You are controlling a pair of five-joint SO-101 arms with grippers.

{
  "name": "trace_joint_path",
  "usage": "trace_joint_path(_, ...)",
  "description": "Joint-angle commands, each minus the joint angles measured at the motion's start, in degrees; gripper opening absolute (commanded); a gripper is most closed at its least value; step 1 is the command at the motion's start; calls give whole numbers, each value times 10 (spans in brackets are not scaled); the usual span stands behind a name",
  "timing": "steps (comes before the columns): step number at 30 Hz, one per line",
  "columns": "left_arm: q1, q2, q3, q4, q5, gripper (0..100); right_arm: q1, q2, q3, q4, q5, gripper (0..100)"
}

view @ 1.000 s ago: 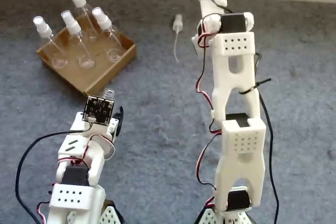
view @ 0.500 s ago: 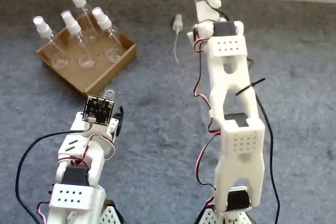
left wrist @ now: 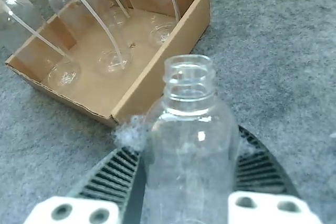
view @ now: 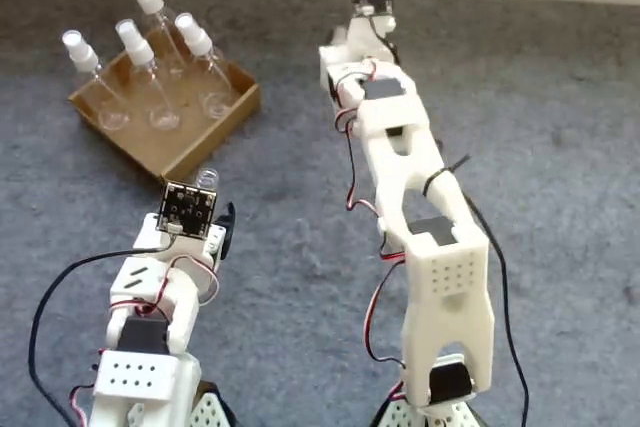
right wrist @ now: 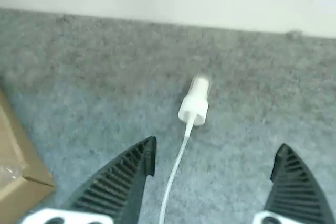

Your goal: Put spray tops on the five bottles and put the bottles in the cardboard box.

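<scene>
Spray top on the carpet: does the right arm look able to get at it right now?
Probably yes. The right gripper hangs open just short of the spray top, its fingers either side of the tube, with only bare carpet between.

Grey carpet [view: 300, 247] carries cardboard box [view: 215, 137] and spray top [right wrist: 194, 103].

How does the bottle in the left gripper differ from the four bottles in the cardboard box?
The held bottle has a bare, open neck; the four boxed bottles each carry a white spray top. The held bottle sits clamped in the left gripper, outside the cardboard box; the boxed bottles stand inside it, ungripped. All are clear bottles that look alike.
</scene>
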Motion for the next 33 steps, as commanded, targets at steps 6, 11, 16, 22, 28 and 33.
trace_joint_path(6,11,-9,8,-11,-4,60,0,91,-47,-62,-9,321)
trace_joint_path(11,11,-9,8,-11,-4,60,1,116,-94,-61,-9,321)
trace_joint_path(16,11,-9,8,-11,-4,60,1,120,-97,-58,-9,317)
trace_joint_path(22,11,-9,9,-11,-4,60,0,122,-96,-47,-8,121)
trace_joint_path(28,11,-9,9,-11,-4,60,0,145,-85,-45,-9,91)
trace_joint_path(33,11,-9,11,-11,-34,60,14,178,-85,-45,-9,91)
